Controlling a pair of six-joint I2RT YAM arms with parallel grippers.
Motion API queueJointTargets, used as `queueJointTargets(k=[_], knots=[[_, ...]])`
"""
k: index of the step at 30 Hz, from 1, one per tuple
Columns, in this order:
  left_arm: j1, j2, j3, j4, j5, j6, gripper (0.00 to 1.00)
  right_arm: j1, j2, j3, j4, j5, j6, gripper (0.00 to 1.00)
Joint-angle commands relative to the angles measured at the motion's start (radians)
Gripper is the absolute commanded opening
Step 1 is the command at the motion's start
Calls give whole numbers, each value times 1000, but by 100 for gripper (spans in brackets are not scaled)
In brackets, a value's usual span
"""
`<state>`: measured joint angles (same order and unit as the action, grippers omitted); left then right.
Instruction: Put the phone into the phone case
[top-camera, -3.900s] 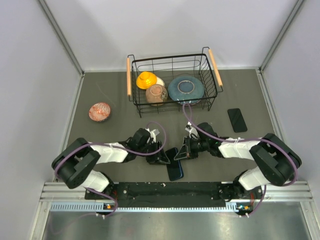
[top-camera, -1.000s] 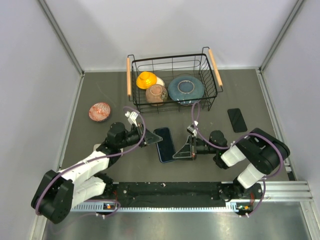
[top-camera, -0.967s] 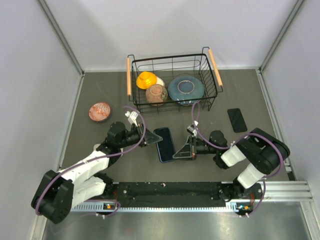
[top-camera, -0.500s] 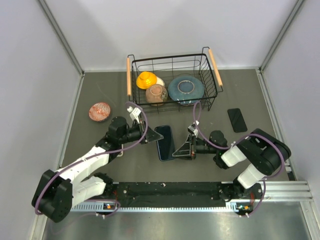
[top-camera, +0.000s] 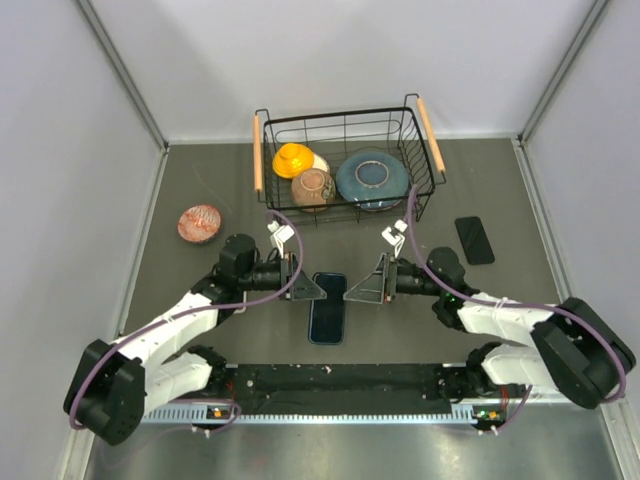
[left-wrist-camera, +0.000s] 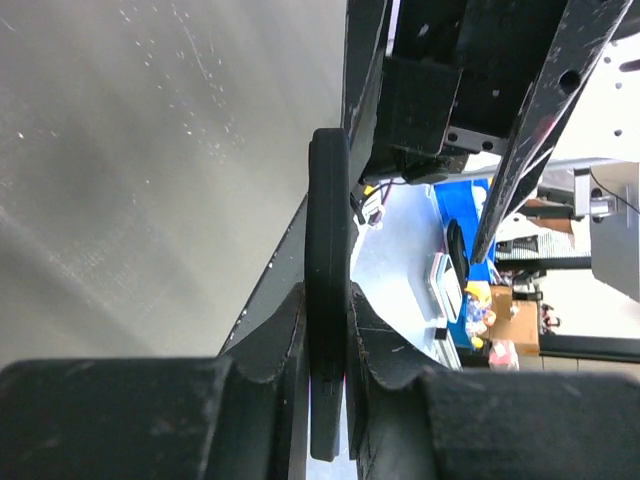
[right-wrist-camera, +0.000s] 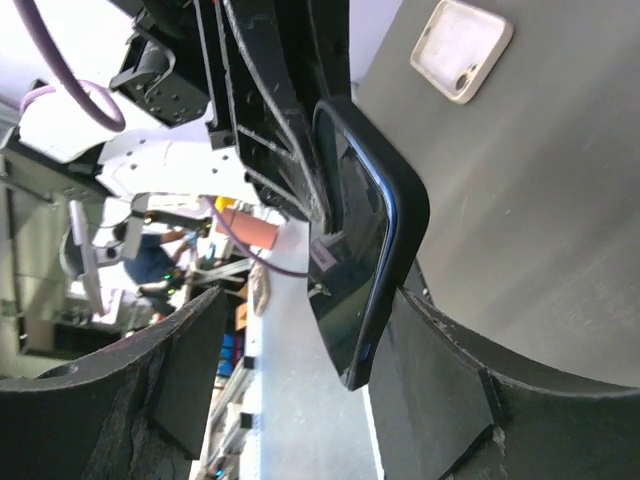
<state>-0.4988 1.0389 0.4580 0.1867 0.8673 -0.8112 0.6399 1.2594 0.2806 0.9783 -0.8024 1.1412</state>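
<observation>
We are judging the job as well along. Both arms are reaching in over the near middle of the grey counter (top-camera: 500, 190), and the phone (top-camera: 327, 308) is sitting between them. The left end effector (top-camera: 312, 288) is clamping the phone's thin edge, which the left wrist view is showing edge-on between the pads. The right end effector (top-camera: 358, 292) is standing with its fingers apart on either side of the phone, not pressing it. We are not managing to tell whether the blue rim (right-wrist-camera: 385, 215) is a case already seated or the phone's own edge, so we are taking checking the fit and setting it down as what is left.

The counter is looking matte and faintly speckled. The basket (top-camera: 345, 118) is showing thin black wire with two pale wooden handles, and it is holding a glazed blue plate (top-camera: 372, 177), an orange bowl (top-camera: 293, 158) and a brown speckled bowl (top-camera: 313, 186). A reddish patterned bowl (top-camera: 200, 223) is lying well to the left. The phone is showing a glossy dark face with rounded corners, and a plain black slab (top-camera: 474, 240) is lying flat, well to the right
</observation>
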Motion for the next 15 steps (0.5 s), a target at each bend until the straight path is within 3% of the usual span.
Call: queueJointTargets(k=[1, 5, 11, 15], knots=[[-1, -22, 18, 91, 124, -22, 0, -3, -112, 136, -380, 32, -283, 67], [-1, -8, 5, 140, 156, -55, 0, -2, -126, 178, -469, 29, -340, 67], [-1, 9, -13, 234, 217, -100, 0, -3, -92, 184, -420, 6, -314, 66], [-1, 18, -9, 212, 220, -88, 0, -3, -92, 184, -400, 11, -301, 53]])
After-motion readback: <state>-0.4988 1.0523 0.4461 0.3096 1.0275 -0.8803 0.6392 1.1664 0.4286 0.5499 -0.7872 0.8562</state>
